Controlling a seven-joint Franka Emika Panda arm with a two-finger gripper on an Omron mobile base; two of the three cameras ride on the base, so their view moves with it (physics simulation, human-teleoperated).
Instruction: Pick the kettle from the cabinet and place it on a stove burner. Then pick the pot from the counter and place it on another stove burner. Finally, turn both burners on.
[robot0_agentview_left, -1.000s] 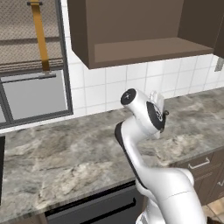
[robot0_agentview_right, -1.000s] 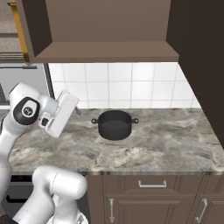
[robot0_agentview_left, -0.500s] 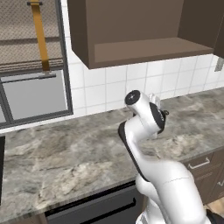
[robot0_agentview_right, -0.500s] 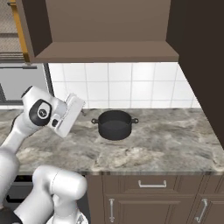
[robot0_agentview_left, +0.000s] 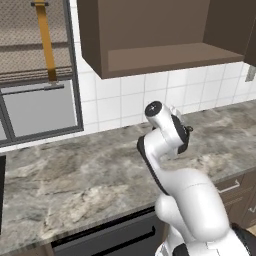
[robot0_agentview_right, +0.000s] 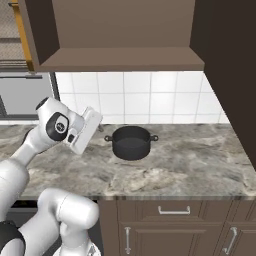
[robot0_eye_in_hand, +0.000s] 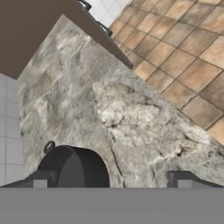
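Note:
The pot (robot0_agentview_right: 131, 142), low, wide and charcoal-black with two loop handles, stands on the counter (robot0_agentview_right: 190, 160) near the tiled wall. My gripper (robot0_agentview_right: 101, 128) hovers just left of it and a little above, pointing toward it. In the hand view the pot (robot0_eye_in_hand: 74, 168) sits at the bottom left, partly between the fingertips (robot0_eye_in_hand: 39, 179), and the gripper (robot0_eye_in_hand: 111, 180) is open with nothing held. The dark brown cabinet (robot0_agentview_right: 120, 60) hangs above with a bare floor (robot0_agentview_left: 165, 55). The kettle and the stove burners are out of view.
A tall dark cabinet side (robot0_agentview_right: 230, 75) bounds the counter on the right. Brown drawer fronts (robot0_agentview_right: 172, 210) run below the counter edge. A grey framed panel with a yellow strap (robot0_agentview_left: 47, 40) is on the wall at left. Tan floor tiles (robot0_eye_in_hand: 188, 57) lie beyond the counter edge.
The arm has swung the hand to the right along the counter, closer to the pot. The jaws stayed open. The pot has not moved.

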